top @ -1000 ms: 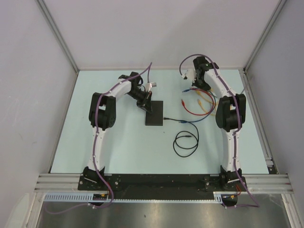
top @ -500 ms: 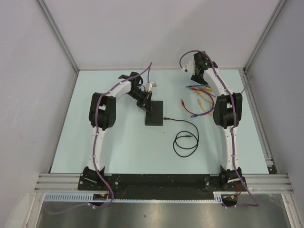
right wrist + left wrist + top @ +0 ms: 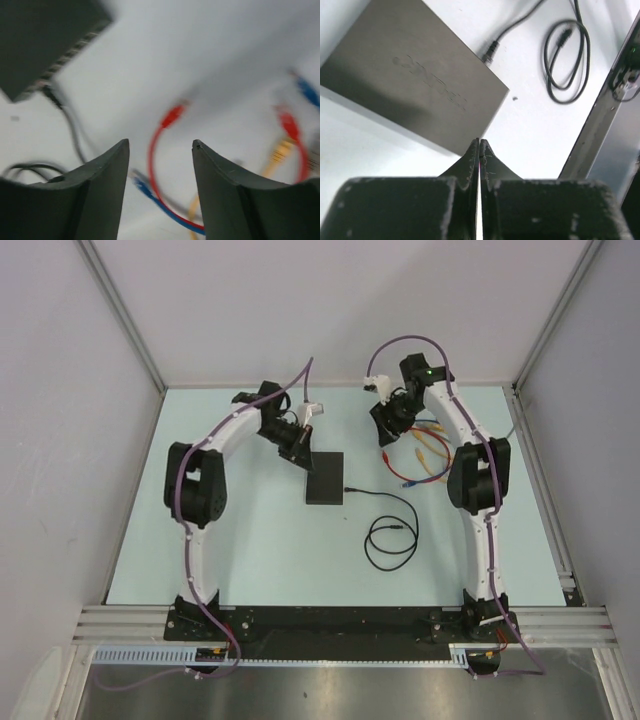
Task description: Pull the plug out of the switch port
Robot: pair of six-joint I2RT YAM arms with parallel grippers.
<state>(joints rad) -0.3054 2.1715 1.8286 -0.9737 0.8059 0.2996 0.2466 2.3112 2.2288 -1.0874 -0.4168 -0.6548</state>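
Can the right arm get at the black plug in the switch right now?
Probably yes. The right gripper is open and empty, and only bare table seems to lie between it and the black plug on the right edge of the switch. The shut left gripper sits at its far left corner, aside.

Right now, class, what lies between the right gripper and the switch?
Only bare tabletop, as the top view shows. The right gripper hangs open, and the coloured patch cables sit beside it, off the line to the switch.

Left pincer [image 3: 298, 445] backed off the switch [image 3: 325, 480]; right pincer [image 3: 160, 145] opened.
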